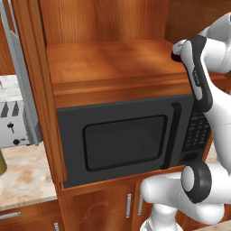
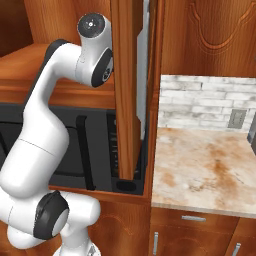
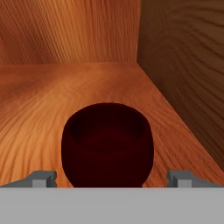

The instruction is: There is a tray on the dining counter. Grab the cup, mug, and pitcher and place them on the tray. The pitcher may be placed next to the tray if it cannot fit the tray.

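Claw (image 3: pixel 112 178) spread full wide, nothing gripped. Its two tips (image 3: pixel 43 178) stand either side of the mug (image 3: pixel 107 144), well clear of the mug's walls on both flanks.

Mug: dark maroon, squat, upright, mouth open toward me. It sits dead ahead of the claw, just in front, between the tips but not yet touched as far as I can tell. It stands on a wooden shelf (image 1: pixel 113 61), the recess above the microwave (image 1: pixel 126 140). Beyond the mug, shelf back wall; off to the claw's right, the shelf's side wall, near but apart from the mug.

From the left base view I see the arm reaching up into that recess, wrist at the far right end; a sliver of the dark mug (image 1: pixel 175 56) shows just past it.

Progress, my reading: early. The mug is not yet lifted, so not yet on the tray. Tray, cup and pitcher I cannot place from here. I judge the step in hand is the approach to the mug: push in a little further, close, lift out clear of the side wall, then drive to the dining tabletop.

A bare marble tabletop (image 2: pixel 205 165) lies to the right of the cabinet, a toaster (image 1: pixel 13 124) on the left side.
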